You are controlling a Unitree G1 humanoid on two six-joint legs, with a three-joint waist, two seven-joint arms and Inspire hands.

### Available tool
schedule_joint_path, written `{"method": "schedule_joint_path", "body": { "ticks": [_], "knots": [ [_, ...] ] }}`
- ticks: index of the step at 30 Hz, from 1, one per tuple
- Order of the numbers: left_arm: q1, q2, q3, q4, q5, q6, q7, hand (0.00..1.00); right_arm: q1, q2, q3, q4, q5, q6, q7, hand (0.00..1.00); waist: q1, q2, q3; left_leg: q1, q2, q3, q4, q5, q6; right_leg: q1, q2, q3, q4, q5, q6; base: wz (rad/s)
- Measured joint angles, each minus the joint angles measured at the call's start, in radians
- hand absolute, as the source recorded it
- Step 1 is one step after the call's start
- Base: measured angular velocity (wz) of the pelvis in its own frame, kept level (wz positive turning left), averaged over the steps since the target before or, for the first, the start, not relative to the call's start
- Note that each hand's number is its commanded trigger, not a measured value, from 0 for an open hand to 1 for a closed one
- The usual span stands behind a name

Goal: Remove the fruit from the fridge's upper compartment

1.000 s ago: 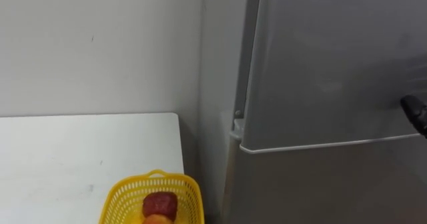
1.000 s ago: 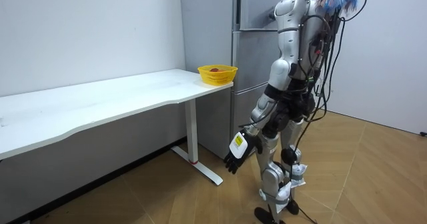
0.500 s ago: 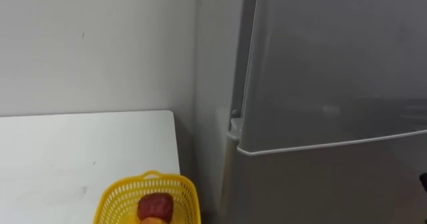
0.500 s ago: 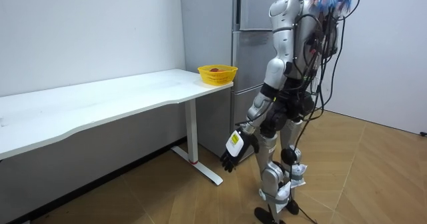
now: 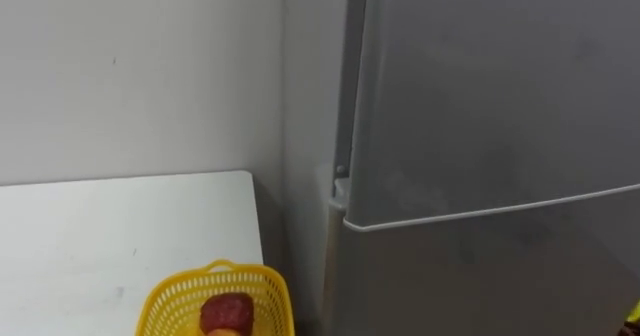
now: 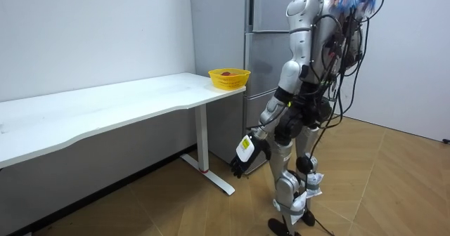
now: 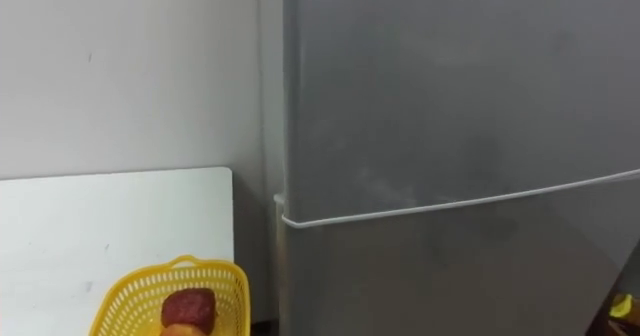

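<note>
Left hand hangs low beside the thigh, fingers relaxed and holding nothing. The tall grey metal fridge stands well above and beyond those fingers, its upper door flush shut. The right hand sits at the right eye view's lower right corner, state not determinable

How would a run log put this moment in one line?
stance: facing fridge | doors: shut | left hand: hanging, open, empty | yellow basket: fruit inside, on table
</note>
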Motion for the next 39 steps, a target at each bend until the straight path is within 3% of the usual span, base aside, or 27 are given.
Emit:
{"method": "schedule_joint_path", "body": {
  "ticks": [4, 10, 15, 19, 25, 29, 33, 39],
  "knots": [
    [-0.004, -0.003, -0.001, 0.016, 0.003, -0.001, 0.0, 0.0, 0.013, 0.019, 0.032, 0.188, 0.0, 0.028, 0.063, 0.0, 0.018, 0.005, -0.0032, 0.017, -0.001, -0.002, -0.007, 0.0, 0.001, 0.014, 0.0, 0.001, 0.0, -0.003, 0.001, 0.01],
    [-0.002, -0.004, 0.0, 0.038, -0.003, 0.0, -0.001, 0.0, 0.006, 0.03, 0.037, 0.337, 0.036, 0.033, 0.101, 0.0, 0.019, 0.013, 0.0013, 0.015, -0.001, -0.002, -0.009, 0.0, 0.001, 0.01, 0.0, 0.003, 0.002, -0.003, 0.0, 0.0],
    [0.003, -0.004, 0.009, 0.036, 0.003, 0.0, -0.004, 0.0, -0.005, 0.045, 0.005, 0.459, 0.223, 0.032, 0.124, 0.0, 0.014, 0.009, 0.0019, 0.012, -0.002, -0.006, -0.009, -0.001, 0.001, 0.015, -0.001, -0.002, 0.0, -0.004, 0.001, 0.02],
    [0.006, -0.008, 0.022, 0.037, 0.003, 0.002, -0.013, 0.0, -0.005, 0.052, -0.019, 0.57, 0.264, 0.047, 0.172, 0.0, 0.01, 0.008, 0.0021, 0.013, -0.003, -0.014, -0.008, -0.002, 0.001, 0.015, -0.001, -0.003, 0.0, -0.009, 0.002, 0.05],
    [0.001, -0.031, 0.057, 0.039, 0.005, 0.053, -0.023, 0.0, 0.007, 0.079, -0.02, 0.671, 0.291, 0.103, 0.224, 0.0, 0.014, 0.02, 0.0038, 0.033, -0.004, -0.018, -0.01, -0.003, 0.001, 0.04, -0.001, -0.007, -0.015, -0.01, 0.004, 0.02],
    [0.001, -0.046, 0.057, 0.045, 0.009, 0.071, -0.027, 0.0, 0.005, 0.104, -0.02, 0.708, 0.211, 0.135, 0.241, 0.0, 0.008, 0.033, 0.0047, 0.035, -0.006, -0.031, -0.01, -0.009, 0.001, 0.048, -0.001, -0.011, -0.017, -0.012, 0.006, 0.06],
    [0.0, -0.047, 0.056, 0.065, 0.042, 0.088, -0.033, 0.0, -0.008, 0.103, -0.016, 0.725, 0.021, 0.166, 0.258, 0.0, 0.01, 0.037, 0.005, 0.034, -0.006, -0.031, -0.01, -0.009, 0.001, 0.043, -0.001, -0.011, -0.014, -0.012, 0.006, 0.0],
    [-0.013, -0.05, 0.046, 0.066, 0.043, 0.118, -0.067, 0.0, -0.044, 0.101, 0.021, 0.729, -0.077, 0.2, 0.332, 0.0, 0.014, 0.038, 0.0047, 0.034, -0.008, -0.031, -0.007, -0.008, 0.002, 0.043, -0.003, -0.014, -0.013, -0.013, 0.006, 0.0]
  ]
}}
